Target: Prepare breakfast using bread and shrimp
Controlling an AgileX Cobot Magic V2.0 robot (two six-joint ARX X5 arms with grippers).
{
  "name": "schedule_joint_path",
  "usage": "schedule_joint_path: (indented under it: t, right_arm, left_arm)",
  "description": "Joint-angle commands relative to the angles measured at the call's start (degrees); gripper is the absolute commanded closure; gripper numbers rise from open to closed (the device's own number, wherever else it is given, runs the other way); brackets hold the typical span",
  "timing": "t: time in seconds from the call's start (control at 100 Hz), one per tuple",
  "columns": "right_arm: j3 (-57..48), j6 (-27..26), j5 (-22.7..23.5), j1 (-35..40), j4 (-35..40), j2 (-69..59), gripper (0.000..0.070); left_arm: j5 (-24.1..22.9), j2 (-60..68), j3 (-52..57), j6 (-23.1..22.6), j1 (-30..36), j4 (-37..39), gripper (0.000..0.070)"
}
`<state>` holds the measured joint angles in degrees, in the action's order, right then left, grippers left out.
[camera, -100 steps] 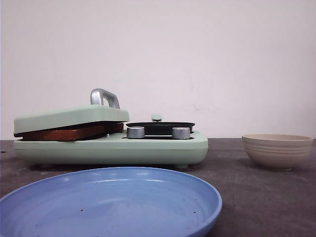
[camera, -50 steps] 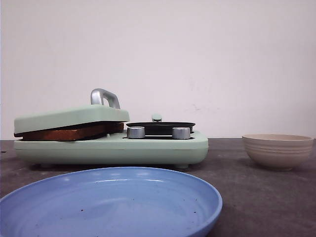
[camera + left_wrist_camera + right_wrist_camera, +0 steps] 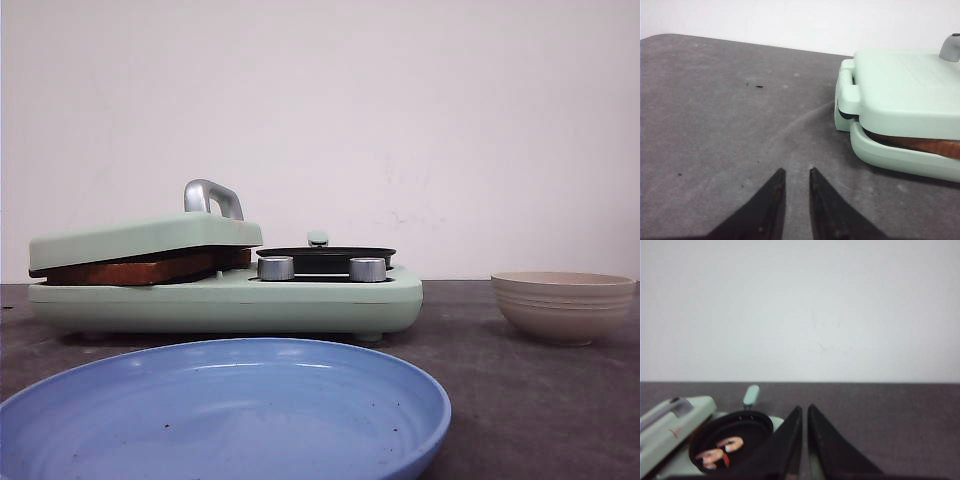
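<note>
The bread (image 3: pixel 130 270) shows only as a brown crust edge, pressed between the lid and base of the pale green breakfast maker (image 3: pixel 300 300); the same crust appears in the left wrist view (image 3: pixel 935 146). Two orange-pink shrimp (image 3: pixel 730 443) lie in the small black pan (image 3: pixel 732 437) on that appliance. My left gripper (image 3: pixel 796 171) hovers over bare table beside the appliance's lid end, its fingers nearly together and holding nothing. My right gripper (image 3: pixel 804 407) is shut and empty, just beside the pan. Neither gripper appears in the front view.
A large blue plate (image 3: pixel 230 410) sits at the table's near edge in front of the appliance. A beige ribbed bowl (image 3: pixel 563 305) stands at the right. The appliance has a metal lid handle (image 3: pixel 210 197) and two silver knobs (image 3: pixel 275 267). A white wall is behind.
</note>
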<state>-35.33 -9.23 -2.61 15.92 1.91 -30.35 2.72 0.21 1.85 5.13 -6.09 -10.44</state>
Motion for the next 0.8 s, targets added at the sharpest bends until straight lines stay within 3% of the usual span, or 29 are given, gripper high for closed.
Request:
schedule_joint_path:
  t: [0.0,0.24,0.57,0.79]
  right_arm:
    - [-0.61,0.28,-0.2,0.66,-0.57,0.57,0.069]
    - [2.58,0.26,-0.46,-0.46,-0.68,8.13,0.069]
    - [24.28,0.39,0.98,-11.5,-1.09,23.28,0.069]
    - [32.5,0.68,2.93,-15.43,-2.62,27.95,0.069]
  left_arm:
    - [-0.15,-0.04,-1.05,0.13,0.0,-0.24,0.07]
    - [-0.15,-0.04,-1.05,0.13,0.0,-0.24,0.07]
    - [-0.15,-0.04,-1.05,0.13,0.0,-0.24,0.07]
    - [-0.15,-0.04,-1.05,0.13,0.0,-0.24,0.07]
